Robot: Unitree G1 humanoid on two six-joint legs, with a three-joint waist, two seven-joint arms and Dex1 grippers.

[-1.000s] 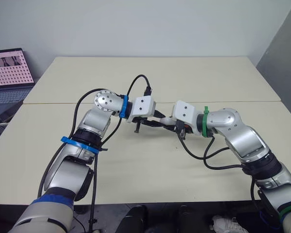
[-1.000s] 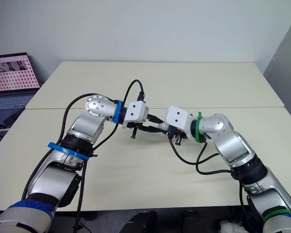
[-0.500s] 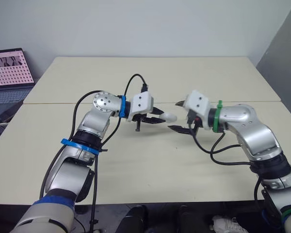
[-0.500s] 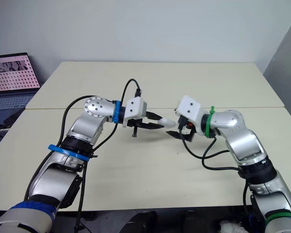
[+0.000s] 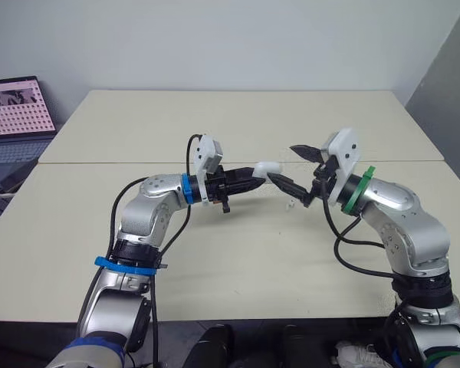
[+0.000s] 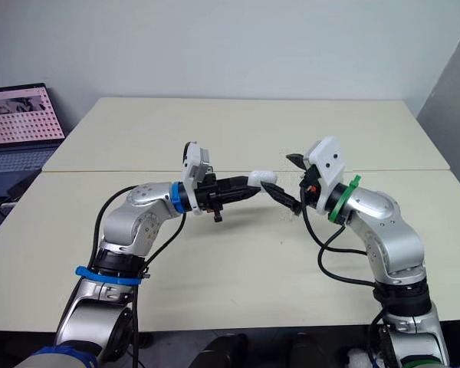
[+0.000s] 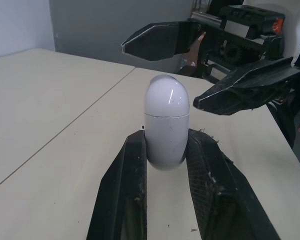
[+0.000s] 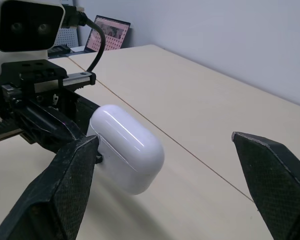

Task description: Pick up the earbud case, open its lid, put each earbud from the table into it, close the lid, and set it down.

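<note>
Midair, closed earbud case (image 5: 267, 167) gripped by left end effector (image 7: 169, 137), wide-open right end effector (image 5: 283, 162) alongside, laptop (image 5: 15, 115) far left.

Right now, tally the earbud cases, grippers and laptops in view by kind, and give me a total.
earbud case: 1
grippers: 2, the left gripper shut on the case, the right gripper open beside it
laptop: 1
Total: 4
</note>
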